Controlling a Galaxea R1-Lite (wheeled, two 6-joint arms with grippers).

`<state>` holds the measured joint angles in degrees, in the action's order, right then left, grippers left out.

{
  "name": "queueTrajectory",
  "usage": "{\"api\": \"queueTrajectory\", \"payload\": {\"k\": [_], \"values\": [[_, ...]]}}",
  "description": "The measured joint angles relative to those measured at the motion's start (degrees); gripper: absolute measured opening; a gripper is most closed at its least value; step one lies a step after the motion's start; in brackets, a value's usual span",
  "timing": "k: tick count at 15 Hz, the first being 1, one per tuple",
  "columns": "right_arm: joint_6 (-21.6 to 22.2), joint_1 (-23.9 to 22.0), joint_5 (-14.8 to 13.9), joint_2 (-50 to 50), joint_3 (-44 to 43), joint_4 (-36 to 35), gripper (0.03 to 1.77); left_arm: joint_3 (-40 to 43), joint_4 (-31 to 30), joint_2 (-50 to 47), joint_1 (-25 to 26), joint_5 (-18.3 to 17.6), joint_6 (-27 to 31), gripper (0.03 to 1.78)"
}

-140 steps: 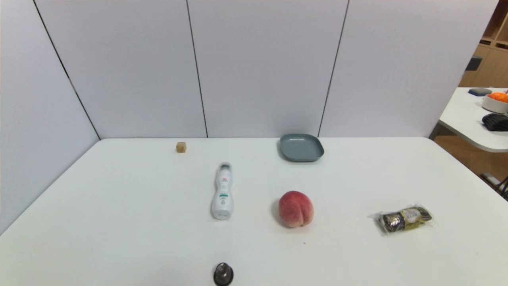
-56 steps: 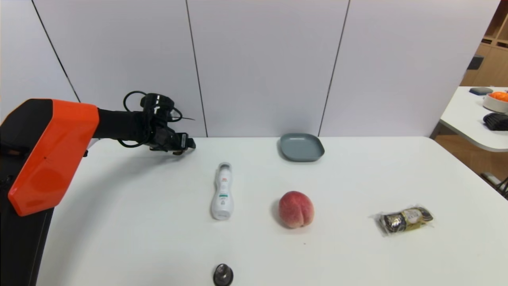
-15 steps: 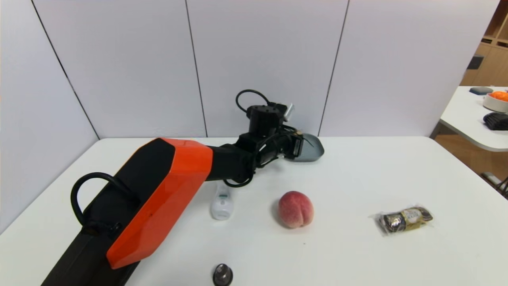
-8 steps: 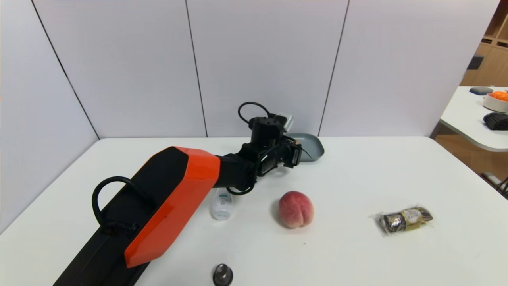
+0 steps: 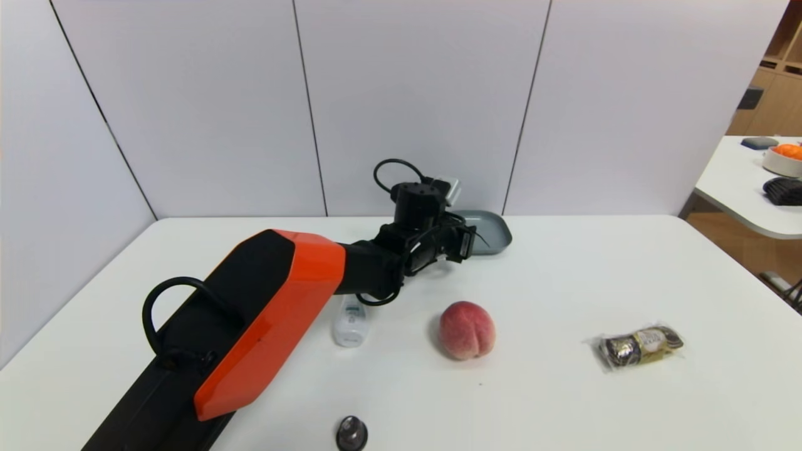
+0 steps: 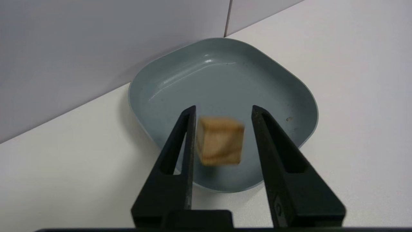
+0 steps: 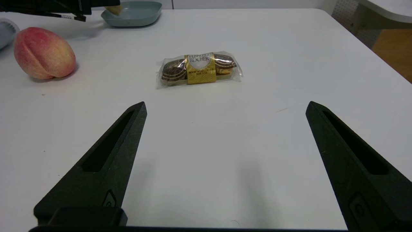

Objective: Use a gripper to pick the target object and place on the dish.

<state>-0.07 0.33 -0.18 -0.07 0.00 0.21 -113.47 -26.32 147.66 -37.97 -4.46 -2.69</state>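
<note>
- Since 1 s ago: left gripper stayed almost still at the dish's near-left rim, and its fingers have parted.
- Left fingers now apart; small gap on each side of the cube, which looks blurred between them, over the dish floor. Can't tell whether it has landed yet.
- Right gripper parked low over the table on the right side, fingers spread wide, nothing in them.
- Dish sits at the table's far edge by the wall.
- Peach, chocolate pack, white bottle and dark knob lie nearer, well apart from the dish.
</note>
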Motion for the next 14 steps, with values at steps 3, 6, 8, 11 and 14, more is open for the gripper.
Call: {"api": "queueTrajectory", "payload": {"k": [3, 6, 8, 11, 14], "values": [[0.0, 0.0, 0.0, 0.0, 0.0, 0.0, 1.71, 0.0, 0.0, -0.2, 0.1, 0.0, 0.0, 1.02], [0.0, 0.0, 0.0, 0.0, 0.0, 0.0, 1.71, 0.1, 0.7, -1.0, 0.1, 0.0, 0.2, 1.24], [0.0, 0.0, 0.0, 0.0, 0.0, 0.0, 1.71, 0.4, 2.5, -3.2, 0.5, -0.1, 0.7, 1.35], [0.0, 0.0, 0.0, 0.0, 0.0, 0.0, 1.71, 3.4, 9.5, -10.2, 1.6, 0.0, 1.9, 1.45], [0.0, 0.0, 0.0, 0.0, 0.0, 0.0, 1.71, 12.3, 17.0, -20.5, 3.2, 0.4, 2.3, 1.53]]}}
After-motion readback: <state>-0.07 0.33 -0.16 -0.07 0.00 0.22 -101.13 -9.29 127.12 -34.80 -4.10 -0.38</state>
